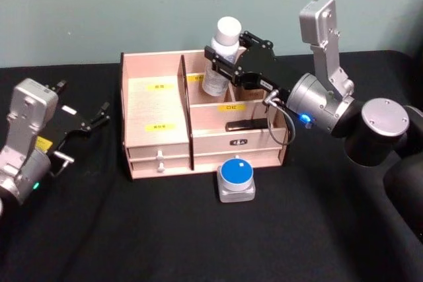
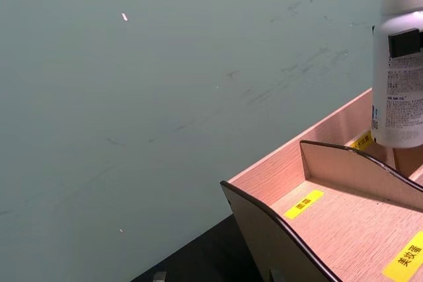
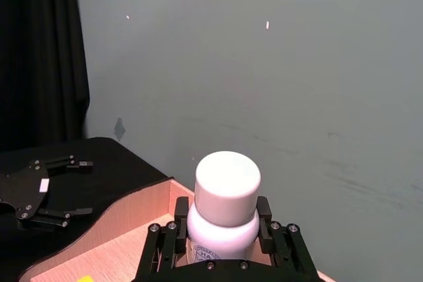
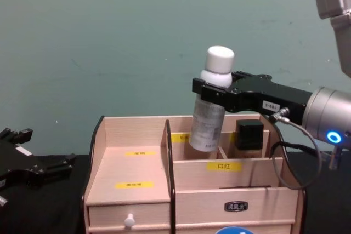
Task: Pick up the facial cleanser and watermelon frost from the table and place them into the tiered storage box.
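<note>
**Item 1, cleanser** (image 4: 207,121). White bottle, white cap, printed label. It is held by the neck, slightly tilted and clear of the table (image 1: 99,229). The base is hung over the rear compartment just right of the tall divider (image 1: 183,107). It is sunk below the back wall's rim but is not seen to be seated.

**Item 2, right gripper** (image 4: 215,92). It is reached in from the right above the box, with the fingers narrowed onto the cleanser below its cap.

**Item 3, box** (image 1: 152,67). Pale wood with stepped tiers, yellow labels and a white-knobbed drawer at the front left. A black block (image 4: 249,135) is stood in the rear row, just beside the cleanser. A flat black piece (image 1: 248,125) is laid in the tier below.

**Item 4, jar** (image 1: 236,177). Blue lid, pale body. It is stood on the table just in front of the box and is touched by nothing. It is taken to be the watermelon frost.

**Item 5, left gripper** (image 3: 79,187). It is parked low at the left, well apart from the box, with the fingers spread and nothing held.

**Step in hand.** The cleanser is judged to be partway through placing. The jar is not yet collected.

**Next move.** A straight descent is called for until the base is borne by the compartment floor. The bottle should be righted and kept off the divider and the black block. The fingers should be parted only then, and the gripper lifted clear without the cap being caught.
</note>
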Controlling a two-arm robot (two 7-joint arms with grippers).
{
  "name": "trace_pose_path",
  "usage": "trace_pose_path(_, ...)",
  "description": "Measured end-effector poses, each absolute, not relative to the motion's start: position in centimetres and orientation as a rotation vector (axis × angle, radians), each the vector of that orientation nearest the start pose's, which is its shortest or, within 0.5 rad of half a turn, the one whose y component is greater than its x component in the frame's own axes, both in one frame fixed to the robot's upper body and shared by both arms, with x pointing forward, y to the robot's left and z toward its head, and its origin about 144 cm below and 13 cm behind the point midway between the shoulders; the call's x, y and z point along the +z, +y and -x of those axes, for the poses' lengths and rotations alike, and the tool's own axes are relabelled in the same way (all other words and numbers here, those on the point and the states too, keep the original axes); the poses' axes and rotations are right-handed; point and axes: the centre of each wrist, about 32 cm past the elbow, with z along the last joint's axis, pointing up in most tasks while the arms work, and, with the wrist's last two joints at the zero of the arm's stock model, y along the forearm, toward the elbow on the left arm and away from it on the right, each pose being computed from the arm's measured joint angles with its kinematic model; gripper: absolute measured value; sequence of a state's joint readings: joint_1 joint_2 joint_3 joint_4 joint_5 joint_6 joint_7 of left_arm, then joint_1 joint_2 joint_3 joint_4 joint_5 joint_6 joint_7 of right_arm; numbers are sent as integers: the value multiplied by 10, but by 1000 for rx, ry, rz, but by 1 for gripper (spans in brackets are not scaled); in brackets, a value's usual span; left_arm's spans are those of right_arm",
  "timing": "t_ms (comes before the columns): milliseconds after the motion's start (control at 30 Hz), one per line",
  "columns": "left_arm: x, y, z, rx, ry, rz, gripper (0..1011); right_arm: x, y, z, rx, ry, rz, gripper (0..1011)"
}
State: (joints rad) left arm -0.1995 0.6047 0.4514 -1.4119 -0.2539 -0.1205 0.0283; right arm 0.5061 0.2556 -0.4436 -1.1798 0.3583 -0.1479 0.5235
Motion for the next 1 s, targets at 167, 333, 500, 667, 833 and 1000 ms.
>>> trace_pose_path(167, 1140, 310, -489, 1248, -285, -305, 1010, 1188, -207, -585, -747, -137, -43, 596)
trace_pose_path(333, 1140, 310, -489, 1248, -285, -304, 1009, 1186, -206, -587, -743, -125, -39, 596)
trace_pose_path(500, 1140, 310, -489, 1248, -285, -304, 1010, 1184, -205, -589, -739, -110, -33, 596)
trace_pose_path(667, 1140, 310, -489, 1248, -285, -305, 1010, 1183, -204, -591, -730, -93, -14, 596)
trace_pose_path(833, 1140, 310, -489, 1248, -285, -304, 1010, 1184, -203, -593, -720, -79, 12, 596)
trace_pose_path(1000, 1140, 310, -489, 1248, -285, -305, 1010, 1189, -202, -596, -708, -56, 53, 596)
